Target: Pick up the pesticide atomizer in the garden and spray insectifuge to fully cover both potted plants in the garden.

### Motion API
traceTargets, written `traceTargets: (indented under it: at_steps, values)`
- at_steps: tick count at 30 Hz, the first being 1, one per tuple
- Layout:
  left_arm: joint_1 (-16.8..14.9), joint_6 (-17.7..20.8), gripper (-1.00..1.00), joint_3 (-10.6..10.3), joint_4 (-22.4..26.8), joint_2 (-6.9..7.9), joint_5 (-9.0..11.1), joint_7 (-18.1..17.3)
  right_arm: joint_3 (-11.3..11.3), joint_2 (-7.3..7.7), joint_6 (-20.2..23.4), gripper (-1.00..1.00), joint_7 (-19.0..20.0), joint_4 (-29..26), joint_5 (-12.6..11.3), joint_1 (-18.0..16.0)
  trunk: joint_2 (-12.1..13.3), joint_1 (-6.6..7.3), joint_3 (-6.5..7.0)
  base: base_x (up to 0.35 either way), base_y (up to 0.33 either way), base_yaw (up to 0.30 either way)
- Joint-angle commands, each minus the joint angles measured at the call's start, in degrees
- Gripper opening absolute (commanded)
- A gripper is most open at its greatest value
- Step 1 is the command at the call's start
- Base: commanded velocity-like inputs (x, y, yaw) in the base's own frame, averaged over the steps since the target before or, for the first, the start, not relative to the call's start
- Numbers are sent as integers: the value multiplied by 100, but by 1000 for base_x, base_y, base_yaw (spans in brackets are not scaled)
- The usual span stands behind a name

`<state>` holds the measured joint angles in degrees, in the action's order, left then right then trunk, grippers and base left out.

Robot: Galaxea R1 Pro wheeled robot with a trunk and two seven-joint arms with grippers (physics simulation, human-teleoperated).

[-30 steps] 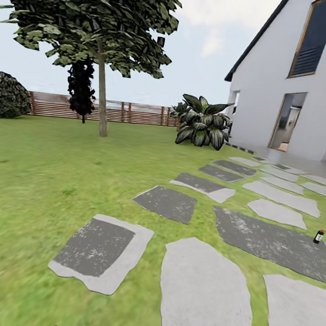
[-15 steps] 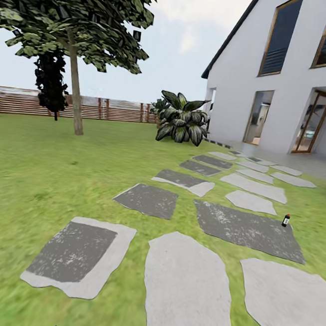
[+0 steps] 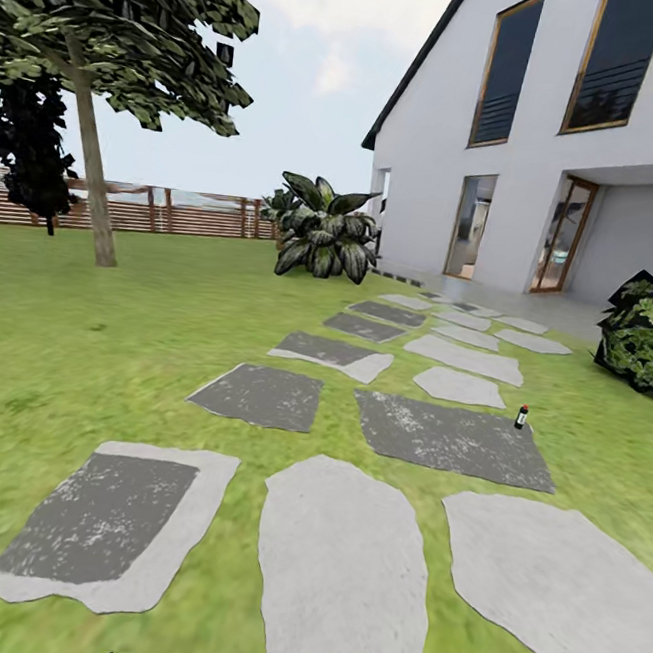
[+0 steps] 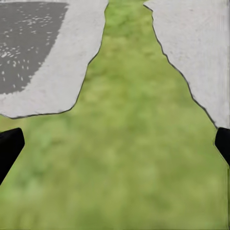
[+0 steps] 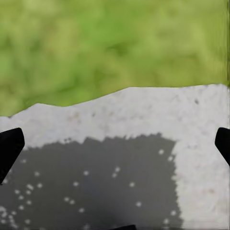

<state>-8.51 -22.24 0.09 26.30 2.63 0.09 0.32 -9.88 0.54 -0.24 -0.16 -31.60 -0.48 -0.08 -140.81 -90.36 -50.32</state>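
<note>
The atomizer (image 3: 521, 417) stands upright at the far right corner of a dark paving slab (image 3: 452, 438), a small dark bottle with a red top, too small to make out further. That slab is the landmark here. Nearer the camera than it lie a pale slab (image 3: 342, 559) and, to the right, another pale one (image 3: 556, 582); to its left sits a second dark slab (image 3: 259, 396), and beyond it the stones run on toward the white house (image 3: 547, 139). A broad-leaved plant (image 3: 322, 228) grows past the far end of the stones, a tree (image 3: 90, 141) stands well left of the slab on the lawn (image 3: 114, 334) before a slat fence (image 3: 178, 212), and a bush (image 3: 650, 330) sits well to its right.

The left wrist view looks down on a strip of grass between two pale stones, with the left gripper (image 4: 115, 143) spread wide, its dark fingertips (image 4: 8, 148) at the picture's opposite edges, nothing between them. The right wrist view shows a stone with a dark centre and pale border meeting grass; the right gripper (image 5: 115, 143) is likewise spread wide and empty, its fingertips (image 5: 9, 143) at the edges.
</note>
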Motion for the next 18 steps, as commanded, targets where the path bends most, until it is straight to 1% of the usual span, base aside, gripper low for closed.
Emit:
traceTargets:
  at_steps: [1, 6, 18]
  values:
    - [-2, -17, 100, 0, -2, 1, 0, 3, -5, -1, -2, 100, -2, -4, -5, -1, -2, 1, -11, 96, 0, -262]
    - [-2, -18, 100, 0, -2, 1, 0, 3, -5, -1, -2, 100, -2, -4, -5, -1, -2, 1, -38, 219, 0, -262]
    - [-2, -17, 100, 0, -2, 1, 0, 3, -5, -1, -2, 100, -2, -4, -5, -1, -2, 1, -102, 330, 0, -262]
